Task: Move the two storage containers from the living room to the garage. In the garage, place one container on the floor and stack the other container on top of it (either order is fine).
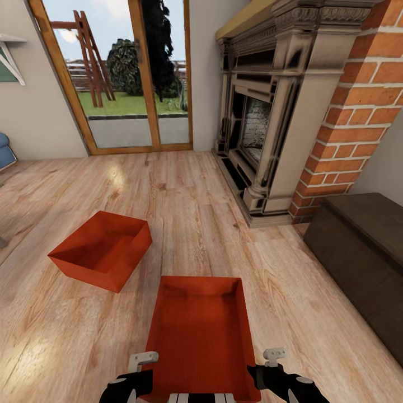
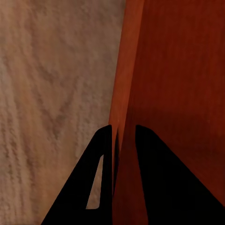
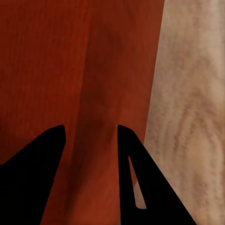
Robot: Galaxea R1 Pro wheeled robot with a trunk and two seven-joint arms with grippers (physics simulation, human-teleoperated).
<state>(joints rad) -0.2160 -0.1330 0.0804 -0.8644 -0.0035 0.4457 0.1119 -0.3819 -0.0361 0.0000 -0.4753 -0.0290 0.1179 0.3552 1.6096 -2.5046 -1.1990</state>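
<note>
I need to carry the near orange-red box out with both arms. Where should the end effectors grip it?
Grip the near storage container by its two long side walls, one end effector from each side: left end effector straddling the left wall, right end effector over the right. It is lidless with thin upright walls, so the rims suit pinching.

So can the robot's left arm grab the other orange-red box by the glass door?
Probably not: the left gripper pinches the near orange-red box; the far orange-red box sits apart.
</note>
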